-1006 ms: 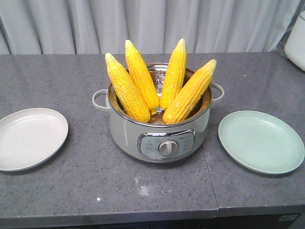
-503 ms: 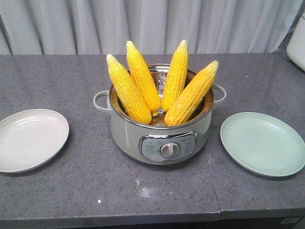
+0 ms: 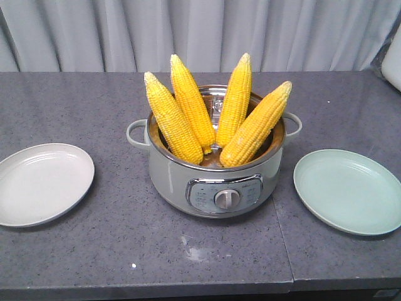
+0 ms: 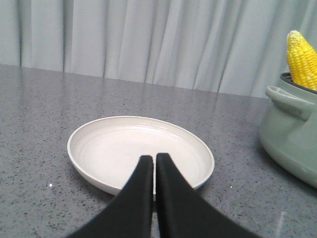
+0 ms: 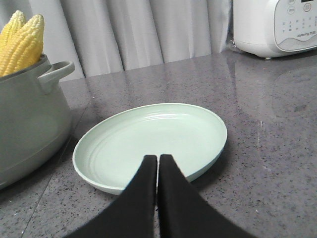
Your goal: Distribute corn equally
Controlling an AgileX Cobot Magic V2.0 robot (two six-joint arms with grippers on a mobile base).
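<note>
1. Front view: a grey stone counter [image 3: 75, 113] runs before a pale curtain [image 3: 94, 31]. At its middle stands a grey-green pot [image 3: 169, 182] with a dial on its near side. Four cobs of corn [image 3: 172, 119], bright yellow, stand on end inside the pot. Their tips fan upward, two leaning left and two leaning right. A white plate [image 3: 37, 182] lies left of the pot and a green plate [image 3: 351, 188] lies right of it, each apart from the pot.
2. Left wrist view: the left gripper [image 4: 154, 158] has two black fingers pressed together, tip to tip. It sits over the near rim of the white plate. The pot is at the right edge, with one cob tip above its rim, well apart from the gripper.
3. Right wrist view: the right gripper [image 5: 157, 158] is closed the same way, over the near rim of the green plate. The pot is at the left edge with two cob tips showing, well apart from the gripper. A white appliance [image 5: 275, 25] stands at the far right.
</note>
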